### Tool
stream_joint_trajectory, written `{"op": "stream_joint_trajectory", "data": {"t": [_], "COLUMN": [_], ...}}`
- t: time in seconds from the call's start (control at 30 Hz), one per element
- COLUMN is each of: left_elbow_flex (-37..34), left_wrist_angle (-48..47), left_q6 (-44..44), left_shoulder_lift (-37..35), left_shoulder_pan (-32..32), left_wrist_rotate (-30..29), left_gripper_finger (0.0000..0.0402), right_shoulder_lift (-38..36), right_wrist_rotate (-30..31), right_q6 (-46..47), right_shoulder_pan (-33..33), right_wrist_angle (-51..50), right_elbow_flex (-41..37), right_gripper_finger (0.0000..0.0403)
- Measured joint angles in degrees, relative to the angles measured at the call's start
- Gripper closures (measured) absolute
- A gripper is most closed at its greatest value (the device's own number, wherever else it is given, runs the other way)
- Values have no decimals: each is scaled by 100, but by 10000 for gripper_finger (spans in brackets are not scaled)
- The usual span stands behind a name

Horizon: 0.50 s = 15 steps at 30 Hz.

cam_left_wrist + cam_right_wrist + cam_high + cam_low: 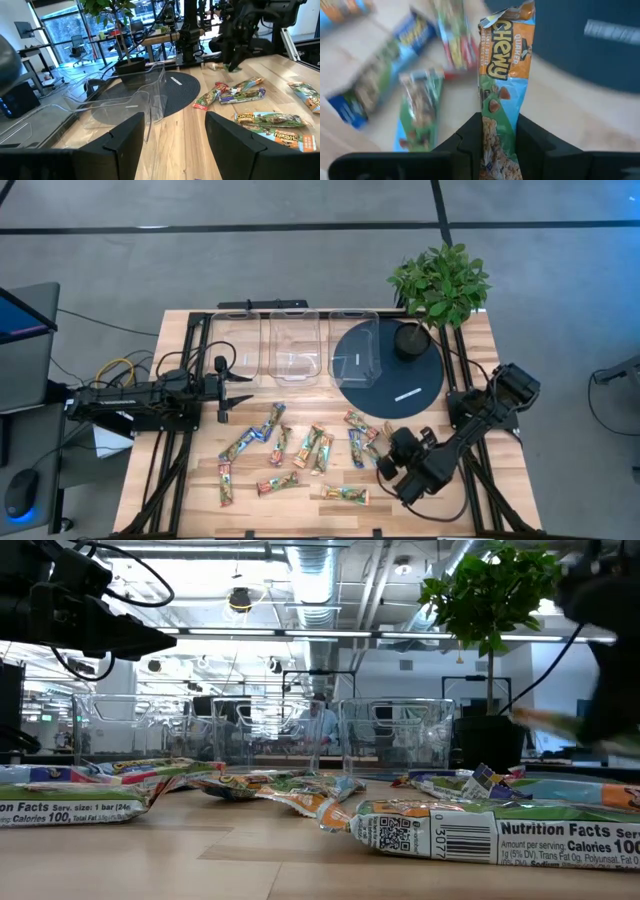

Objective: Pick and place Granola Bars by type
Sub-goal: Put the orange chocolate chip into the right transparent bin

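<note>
over the wooden table (pixel 180 480), right gripper (pixel 498 131) grasps a "quaker chewy" granola bar (pixel 501 75); left gripper (pixel 175 131) released.

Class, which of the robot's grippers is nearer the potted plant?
Right. The right gripper sits in front of the dark disc, below the potted plant; the left gripper is across the table, near the left clear bin.

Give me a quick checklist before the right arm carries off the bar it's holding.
1. Right gripper shut on the orange Chewy bar: ok.
2. Bar lifted clear of the other granola bars: ok.
3. Three clear bins standing open by the dark round mat: ok.
4. Left gripper open, parked near the left bin, out of the path: ok.
5. Potted plant on the mat, upright: ok.
</note>
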Motion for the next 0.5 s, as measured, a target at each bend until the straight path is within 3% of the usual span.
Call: {"op": "stream_joint_trajectory", "data": {"t": [0.13,0.27,0.5], "left_elbow_flex": [0,-1,-1], "left_wrist_angle": [-1,-1,0], "left_q6": [1,0,0], "left_shoulder_lift": [-2,-1,0], "left_shoulder_pan": [1,1,0], "left_wrist_rotate": [0,0,2], "left_gripper_finger": [195,195,195], "right_shoulder_lift": [-3,-9,-13], "right_wrist_rotate": [842,1265,1944], "right_q6": [1,-62,-1163], "right_shoulder_pan": [-75,-342,-1117], "right_wrist_angle": [-546,-1077,-1280], "right_elbow_flex": [285,585,1163], "right_gripper_finger": [322,322,322]}}
